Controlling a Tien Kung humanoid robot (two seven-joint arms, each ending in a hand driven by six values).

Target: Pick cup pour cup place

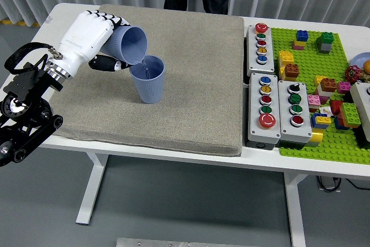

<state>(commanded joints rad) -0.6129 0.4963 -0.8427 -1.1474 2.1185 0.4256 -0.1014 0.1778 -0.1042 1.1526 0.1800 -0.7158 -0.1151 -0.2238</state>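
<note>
White robot hand (87,37) with black fingertips, black arm (26,114).

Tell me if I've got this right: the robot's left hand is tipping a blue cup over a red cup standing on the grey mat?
Not quite. The standing cup is blue, not red, as the head view shows. The rest holds: the left hand tips a blue cup over it on the grey mat.

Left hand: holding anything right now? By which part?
Yes. The left hand grips the tilted blue cup around its body near the base, mouth tipped over the upright cup. Right hand not in view.
</note>
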